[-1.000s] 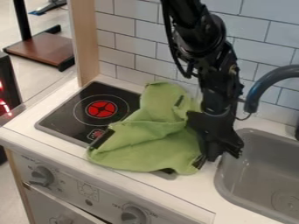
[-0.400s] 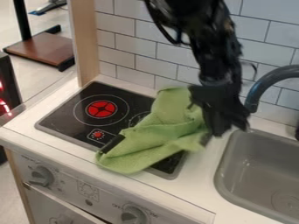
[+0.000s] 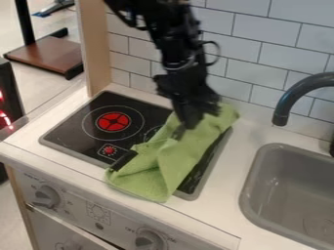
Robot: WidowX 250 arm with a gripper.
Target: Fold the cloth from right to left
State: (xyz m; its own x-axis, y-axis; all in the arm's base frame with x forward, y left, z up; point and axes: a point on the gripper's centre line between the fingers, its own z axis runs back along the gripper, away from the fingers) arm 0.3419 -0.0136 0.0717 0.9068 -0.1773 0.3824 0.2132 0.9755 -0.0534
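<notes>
My tool [image 3: 190, 122] is at the upper part of the green cloth [image 3: 159, 168], which lies aslant over the stovetop's [image 3: 73, 128] right side. I can't tell how wide it is. I'd best guide the right edge leftward, low and slow, keeping the fold flat.

Camera view, one: looks from above the front of the counter [image 3: 225, 195], slanting down toward the tiled wall [image 3: 261, 29]; fairly close range. Your coverage: stove [image 3: 78, 127] left of centre, sink [image 3: 287, 166] lower right, knobs [image 3: 46, 197] lower left, floor [image 3: 58, 22] upper left.
</notes>
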